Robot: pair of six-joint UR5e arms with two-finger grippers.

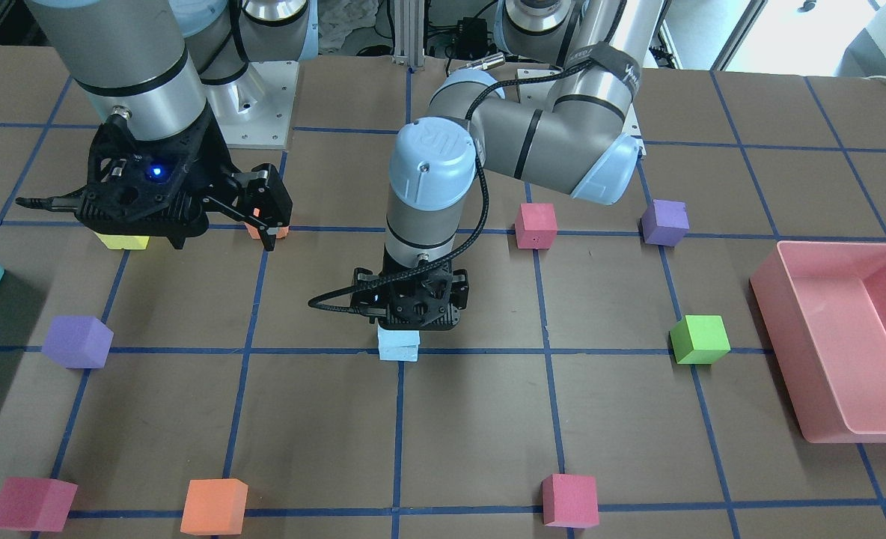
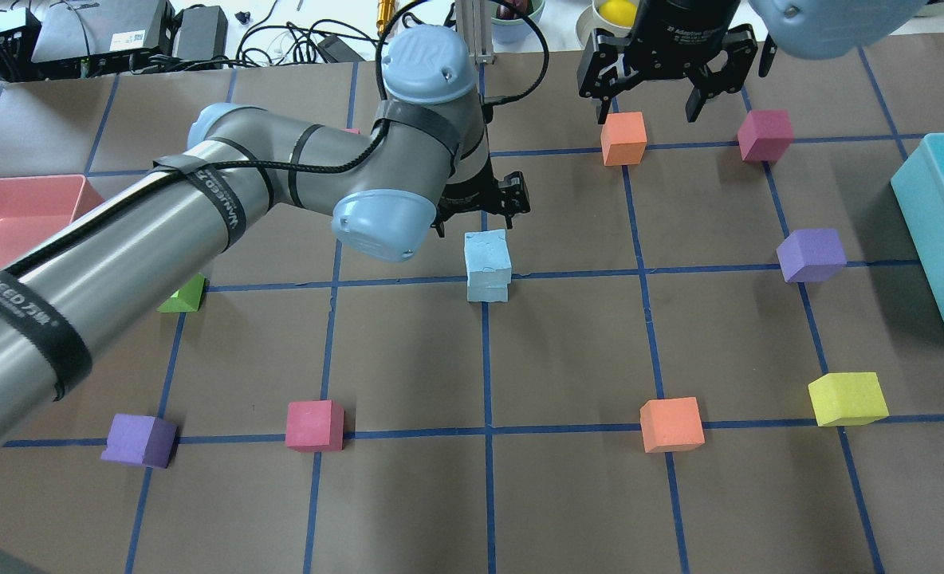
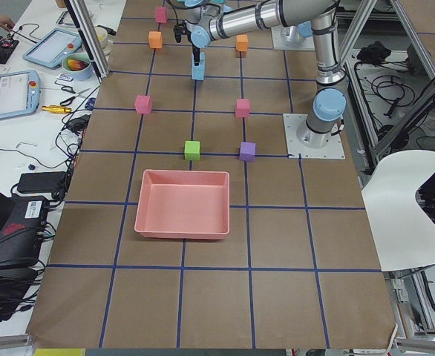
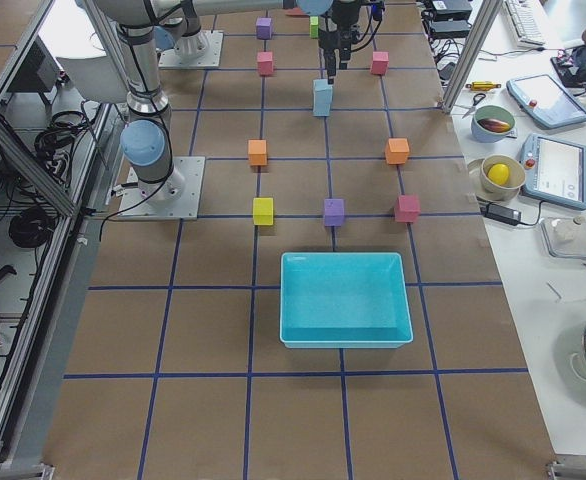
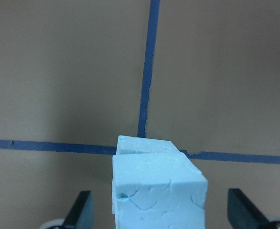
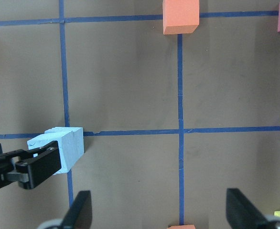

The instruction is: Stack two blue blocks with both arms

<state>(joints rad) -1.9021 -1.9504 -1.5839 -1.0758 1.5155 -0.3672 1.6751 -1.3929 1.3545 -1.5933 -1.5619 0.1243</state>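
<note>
Pale-blue foam, scuffed and crazed on its faces: the upper blue block (image 2: 488, 251) sits slightly skewed on the lower blue block (image 2: 488, 292), at a tape crossing mid-bench (image 2: 568, 351). Stacking looks done; only backing away seems left. Above the top cube the left claw (image 5: 160, 212) is spread, not touching. Well apart, the right claw (image 2: 647, 110) hangs spread too.

The worktop (image 3: 277, 245) is covered in brown sheeting, squared off with blue tape (image 1: 398, 449). A white chair (image 3: 407, 211) stands beside one long side, near loose black cables (image 3: 387, 70). Along the opposite side runs a white bench (image 4: 513, 330) carrying a teach pendant (image 4: 558, 165) and a bowl (image 4: 500, 172). An aluminium post (image 4: 471, 48) slants at its corner. The light is bright and even.
</note>
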